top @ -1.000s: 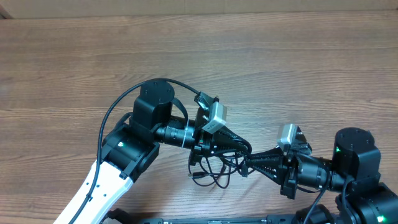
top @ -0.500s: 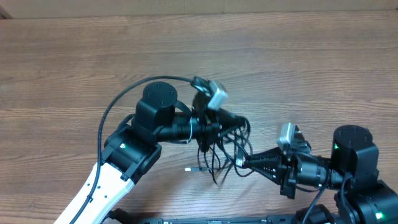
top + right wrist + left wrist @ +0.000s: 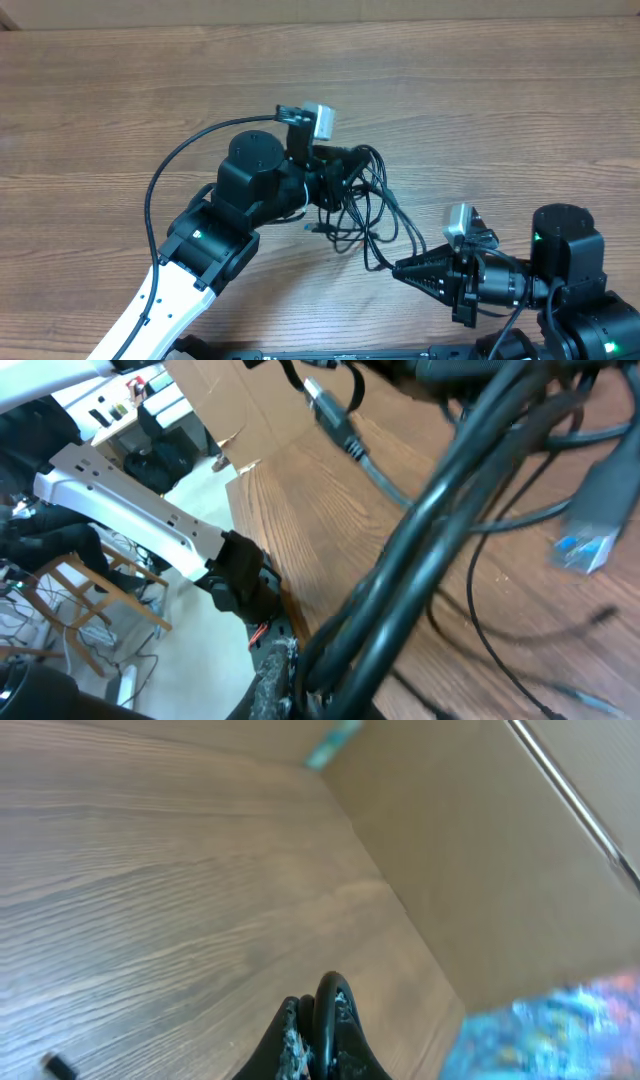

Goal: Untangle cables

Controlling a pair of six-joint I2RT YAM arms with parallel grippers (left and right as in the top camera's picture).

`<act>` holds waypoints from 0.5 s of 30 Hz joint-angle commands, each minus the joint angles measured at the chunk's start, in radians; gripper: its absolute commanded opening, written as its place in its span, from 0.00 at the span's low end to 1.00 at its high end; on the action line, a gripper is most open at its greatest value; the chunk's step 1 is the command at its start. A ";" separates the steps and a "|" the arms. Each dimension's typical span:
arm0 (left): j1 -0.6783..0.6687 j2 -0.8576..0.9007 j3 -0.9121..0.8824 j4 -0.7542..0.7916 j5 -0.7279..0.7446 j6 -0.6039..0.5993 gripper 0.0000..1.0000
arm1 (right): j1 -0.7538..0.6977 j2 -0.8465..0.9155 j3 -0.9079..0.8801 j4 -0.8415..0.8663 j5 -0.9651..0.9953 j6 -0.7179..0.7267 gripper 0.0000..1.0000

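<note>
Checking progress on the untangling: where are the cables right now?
Overhead view: the cables are near the middle of the table, bunched at the left gripper, with strands trailing toward the right gripper at the lower right.

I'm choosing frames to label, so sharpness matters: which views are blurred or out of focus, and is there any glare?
Overhead: sharp and evenly lit, no glare on the table, cables crisp. Left wrist: soft all over, blue patch at lower right smeared, left pincer a dark blur. Right wrist: cables so near the lens that they loom thick and unfocused; the blue plug is fuzzy too.
</note>
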 commanded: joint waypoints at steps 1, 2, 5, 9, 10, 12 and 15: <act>0.013 0.003 0.009 0.014 -0.268 -0.134 0.04 | 0.011 -0.015 0.021 -0.048 -0.058 -0.001 0.04; 0.013 0.003 0.009 0.014 -0.290 -0.154 0.04 | 0.011 -0.015 0.021 -0.062 -0.046 -0.001 0.04; 0.013 0.003 0.009 0.030 -0.319 -0.144 0.04 | 0.011 -0.015 0.021 -0.124 0.027 0.000 0.04; 0.013 0.003 0.009 0.043 -0.268 0.010 0.04 | 0.010 -0.015 0.021 -0.165 0.133 0.000 0.07; 0.013 0.003 0.009 0.043 -0.248 0.056 0.04 | 0.011 -0.015 0.021 -0.169 0.158 0.000 0.09; 0.013 0.003 0.009 0.043 -0.179 0.166 0.04 | 0.011 -0.015 0.021 -0.171 0.192 0.002 0.54; 0.013 0.003 0.009 0.039 -0.034 0.345 0.04 | 0.010 -0.015 0.021 -0.163 0.239 0.003 1.00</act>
